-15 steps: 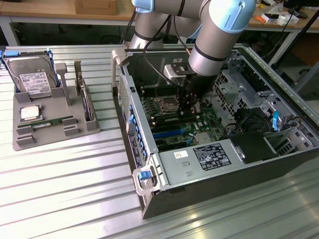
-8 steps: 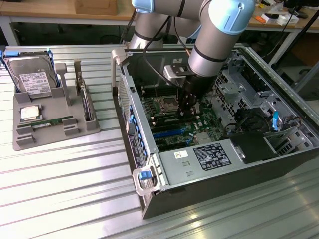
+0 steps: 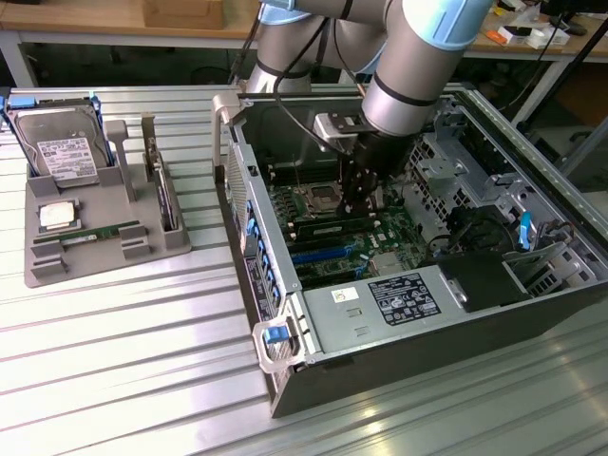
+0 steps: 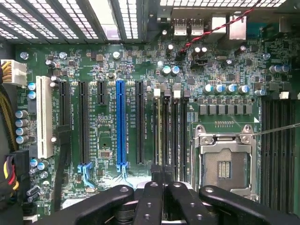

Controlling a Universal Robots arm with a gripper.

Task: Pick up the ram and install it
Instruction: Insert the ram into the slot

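I have the end effector [image 4: 161, 180] closed together low over the motherboard [image 4: 108, 93], just above the ram [image 4: 160, 131], which stands in its slot beside the empty CPU socket [image 4: 224, 161], so installation looks nearly finished, pending full seating.

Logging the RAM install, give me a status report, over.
Gripper shut, down inside the open computer case over the memory slots. One ram stick lying in the grey tray. No obstruction seen.
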